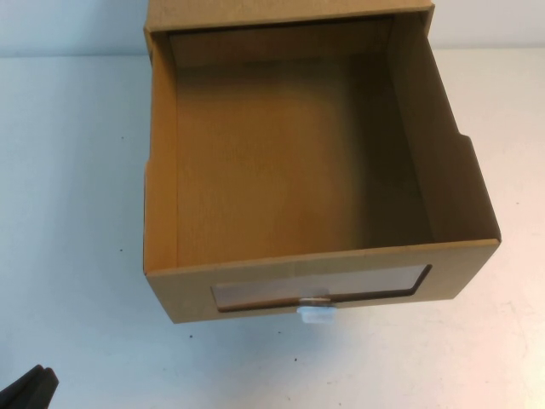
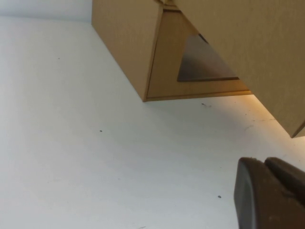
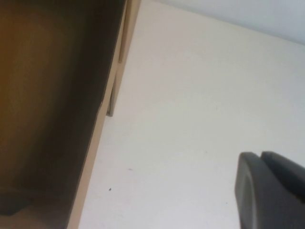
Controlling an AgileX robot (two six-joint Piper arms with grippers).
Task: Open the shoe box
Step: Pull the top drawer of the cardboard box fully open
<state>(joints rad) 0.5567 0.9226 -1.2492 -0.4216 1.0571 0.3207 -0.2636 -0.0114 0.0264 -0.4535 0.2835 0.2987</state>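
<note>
The shoe box [image 1: 183, 291] sits in the middle of the white worktop [image 1: 68, 170], and it stands open. Its brown cardboard drawer [image 1: 160, 170] is slid well out of the sleeve [image 1: 281, 10], which covers only the box's far end. Inside the drawer only the bare cardboard floor and walls show, with the far right corner in shadow. The box's front panel faces the robot and has a clear window [image 1: 324, 285]. A small pale pull tab [image 1: 314, 313] hangs at the middle of the window's lower edge. The left claw [image 2: 265, 162] is off the box's front left corner, apart from the cardboard and over bare worktop. Its dark fingers are pressed together with nothing between them. Its wrist camera looks along the worktop at the box's left side and part of the window. The right claw [image 3: 261, 155] is out beside the box's right wall and touches nothing. Its fingers are closed together and empty.
</note>
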